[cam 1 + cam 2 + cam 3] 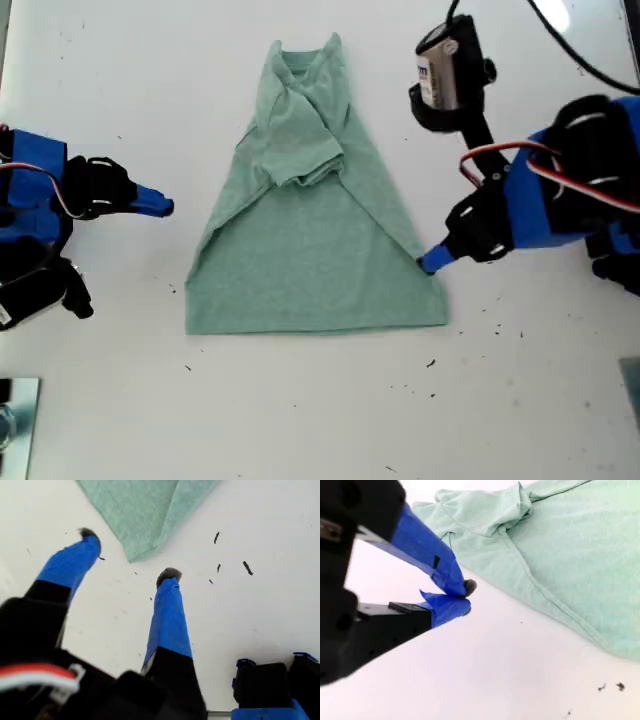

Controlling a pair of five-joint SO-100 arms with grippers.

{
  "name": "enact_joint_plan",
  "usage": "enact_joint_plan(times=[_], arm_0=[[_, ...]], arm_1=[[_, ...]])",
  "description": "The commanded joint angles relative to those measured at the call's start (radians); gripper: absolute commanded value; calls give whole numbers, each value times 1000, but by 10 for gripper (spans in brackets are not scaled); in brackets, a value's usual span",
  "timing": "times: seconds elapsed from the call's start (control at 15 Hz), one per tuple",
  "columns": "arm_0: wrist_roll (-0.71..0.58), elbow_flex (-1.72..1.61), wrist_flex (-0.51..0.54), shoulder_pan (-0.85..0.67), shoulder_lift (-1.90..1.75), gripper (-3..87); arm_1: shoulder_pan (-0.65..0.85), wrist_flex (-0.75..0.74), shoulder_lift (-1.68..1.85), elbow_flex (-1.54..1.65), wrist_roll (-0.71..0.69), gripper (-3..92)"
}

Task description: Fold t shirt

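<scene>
Both grippers are holding nothing: my first gripper (pixel 127 555) is standing spread at a hem corner of the t shirt (pixel 310 225), my second gripper (pixel 462 597) is resting pinched together well apart. Lying mid-table (pixel 300 420), sleeves folded inward, the shirt is looking light and limp; corner pinches are appearing advisable.

Overhead exterior; both close wrist views share t shirt (pixel 310 230).

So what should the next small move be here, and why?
Probably ease my first end effector forward and down so its open jaws straddle the t shirt hem corner, then close. That corner lies flat, well below the fingertips and ungrasped; both sleeves are already folded in.
</scene>
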State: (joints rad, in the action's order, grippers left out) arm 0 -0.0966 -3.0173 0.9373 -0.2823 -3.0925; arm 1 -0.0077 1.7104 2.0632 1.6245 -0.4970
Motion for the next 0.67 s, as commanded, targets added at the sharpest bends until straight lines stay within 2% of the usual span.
enact_joint_plan(times=[0.0,0.2,0.4,0.47,0.53,0.6], arm_0=[[-15,5,-9,6,-11,-3],[-20,5,-9,8,-12,-3],[-29,3,-11,9,-12,-3],[-31,3,-12,9,-12,-3],[-31,5,-12,11,-12,-3],[-31,5,-11,14,-12,-3]], arm_1=[[-58,-41,5,15,80,297],[-127,-285,-41,232,199,285],[-183,-517,-239,330,272,264],[-189,-543,-308,331,293,195],[-186,-561,-351,357,327,45],[-186,-653,-377,400,321,9]])
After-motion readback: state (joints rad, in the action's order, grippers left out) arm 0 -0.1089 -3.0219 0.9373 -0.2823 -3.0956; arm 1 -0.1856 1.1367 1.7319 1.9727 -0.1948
